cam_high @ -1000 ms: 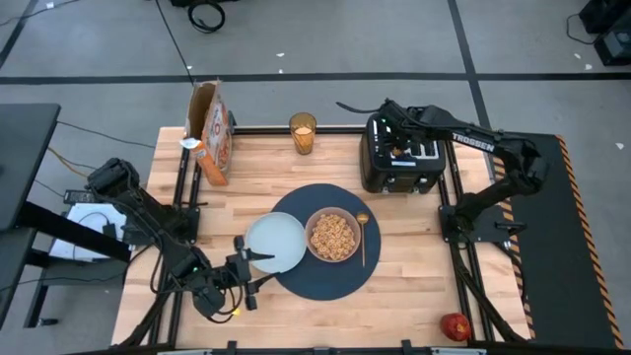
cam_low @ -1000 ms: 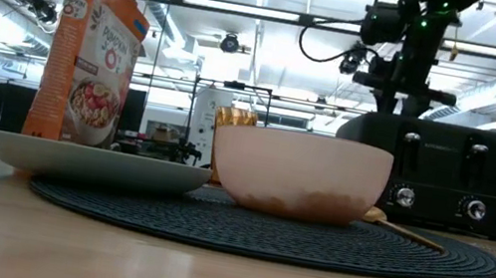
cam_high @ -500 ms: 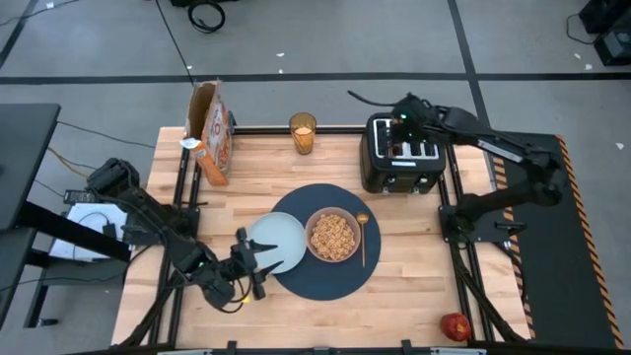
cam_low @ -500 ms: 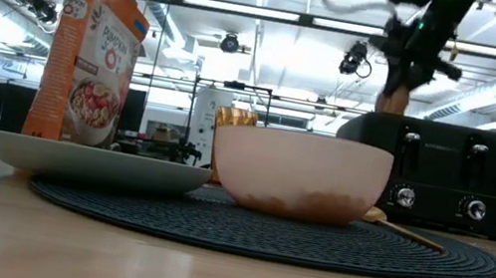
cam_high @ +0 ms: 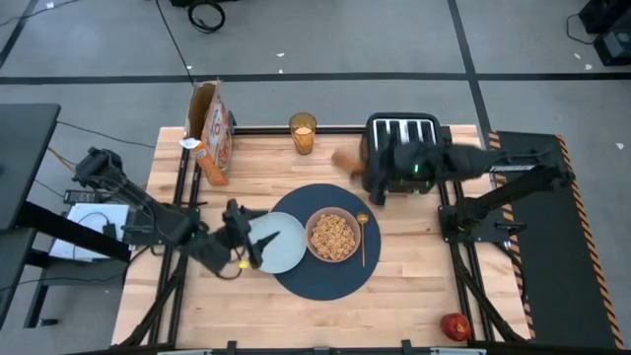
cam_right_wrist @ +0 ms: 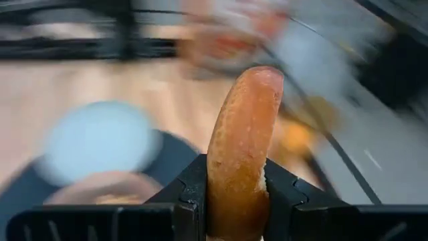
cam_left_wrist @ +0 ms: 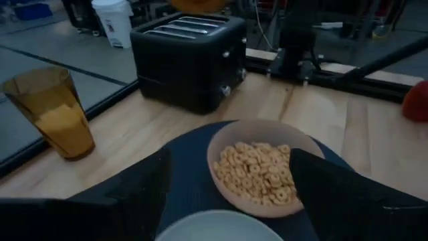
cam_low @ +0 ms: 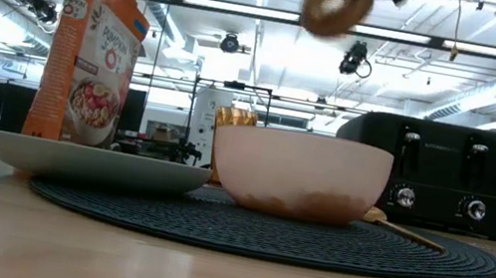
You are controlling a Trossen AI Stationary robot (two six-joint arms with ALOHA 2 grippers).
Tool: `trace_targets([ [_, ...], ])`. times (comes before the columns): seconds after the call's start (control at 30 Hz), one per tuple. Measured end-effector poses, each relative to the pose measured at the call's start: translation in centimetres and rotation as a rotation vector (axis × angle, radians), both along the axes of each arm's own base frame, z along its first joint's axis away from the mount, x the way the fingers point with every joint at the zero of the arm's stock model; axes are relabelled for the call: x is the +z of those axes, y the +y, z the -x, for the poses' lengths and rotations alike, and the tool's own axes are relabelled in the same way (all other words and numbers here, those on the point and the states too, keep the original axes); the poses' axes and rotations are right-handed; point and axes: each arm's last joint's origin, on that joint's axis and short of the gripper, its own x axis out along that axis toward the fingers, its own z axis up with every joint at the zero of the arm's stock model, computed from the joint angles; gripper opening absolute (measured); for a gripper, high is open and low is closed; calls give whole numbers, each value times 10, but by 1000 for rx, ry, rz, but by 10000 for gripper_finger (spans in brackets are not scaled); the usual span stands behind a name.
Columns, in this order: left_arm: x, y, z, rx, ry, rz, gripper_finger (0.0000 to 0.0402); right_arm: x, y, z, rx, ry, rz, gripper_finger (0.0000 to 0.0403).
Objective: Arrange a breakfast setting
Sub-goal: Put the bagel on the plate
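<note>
A slice of toast hangs in the air left of the black toaster, with my right gripper shut on it; in the low view the toast is high above the bowl. The dark-blue mat carries the cereal-filled bowl and the gold spoon. The pale plate lies half on the mat's left edge. My left gripper stands open above the plate's left rim, touching nothing. The juice glass stands at the far edge, and the apple lies near right. My right gripper pinches the toast between its two fingers by one end. The fingers come from the table's right, slanting a little downward. The slice sticks out beyond the fingertips, seen edge-on in the wrist view and lifted clear of toaster and table.
The cereal box stands at the far left corner. Bare wood lies between glass and toaster and along the near edge. Black frame rails run along both sides of the table.
My right gripper has drawn the toast up out of the toaster, rolled its wrist and swung toward the table's left, so the slice now hangs high and clear beside the toaster. My left gripper has risen and moved from the near-left toward the far edge, alongside the plate.
</note>
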Motion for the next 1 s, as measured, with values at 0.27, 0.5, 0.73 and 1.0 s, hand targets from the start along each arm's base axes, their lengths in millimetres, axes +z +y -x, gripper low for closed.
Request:
trace_targets([
  [0.27, 23, 21, -12, -262, 9, -121, 315, -10, 90, -39, 553, -131, 116, 96],
  [0.5, 42, 26, -25, -578, -154, -189, 315, -22, 116, -56, 529, -173, 211, 96],
  [0.73, 40, 23, -36, -624, -189, -292, 299, -16, 114, -67, 494, -292, 216, 96],
  [1.0, 42, 26, -47, -583, -275, -316, 269, -23, 109, -76, 507, -292, 189, 96],
])
